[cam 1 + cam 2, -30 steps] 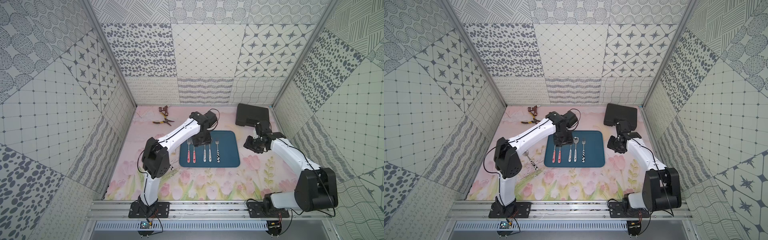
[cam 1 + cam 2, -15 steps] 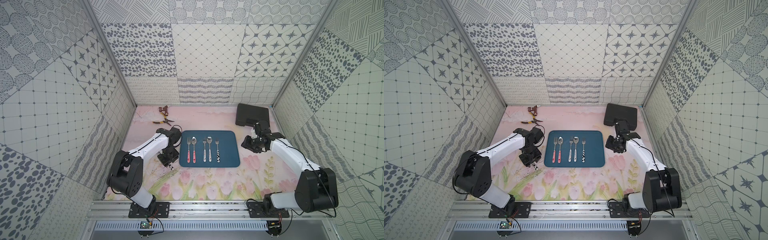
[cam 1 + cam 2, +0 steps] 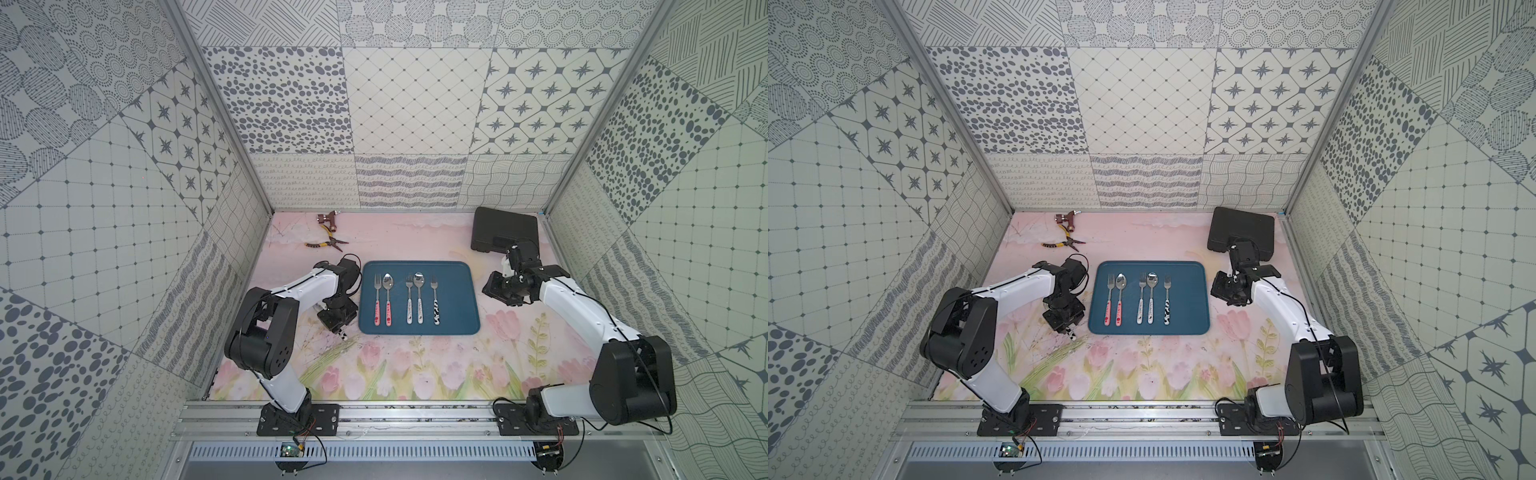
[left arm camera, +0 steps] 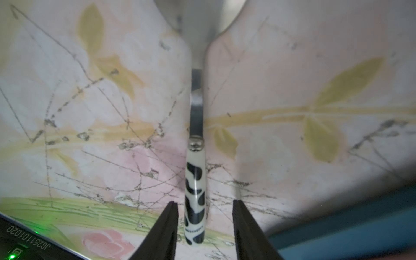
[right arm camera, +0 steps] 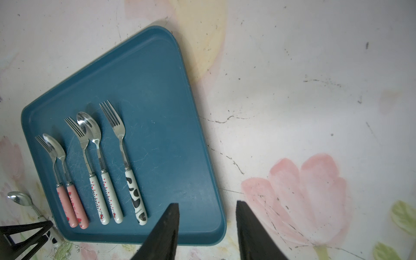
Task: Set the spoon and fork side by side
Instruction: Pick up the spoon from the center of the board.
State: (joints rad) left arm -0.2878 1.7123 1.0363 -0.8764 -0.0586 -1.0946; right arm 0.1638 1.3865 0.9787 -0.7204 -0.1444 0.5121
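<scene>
Left claw (image 4: 205, 202) points down at the floral mat (image 4: 90, 157), its two black jaws narrowly apart and straddling the handle end of a cow-patterned spoon (image 4: 195, 180); a sliver of mat shows on each side of the handle, so nothing is gripped. That spoon lies flat on the mat just beside the left edge of the blue tray (image 3: 457, 299), outside it. On the tray five pieces lie in a row, handles toward the robot: a pink-handled fork (image 3: 377, 299) and pink-handled spoon (image 3: 388, 299) close together, then a white dotted fork (image 3: 409, 301) and white dotted spoon (image 3: 419, 301) close together, then a cow-patterned fork (image 3: 435, 299) alone, with bare tray to its right. Right claw (image 5: 207, 202) hangs by the tray's right edge, jaws partly apart and empty. Farther back, yellow-handled pliers (image 3: 326, 244) and a brown metal fitting (image 3: 328, 218) lie at the left near the back wall, and a black case (image 3: 505, 228) sits at the right
</scene>
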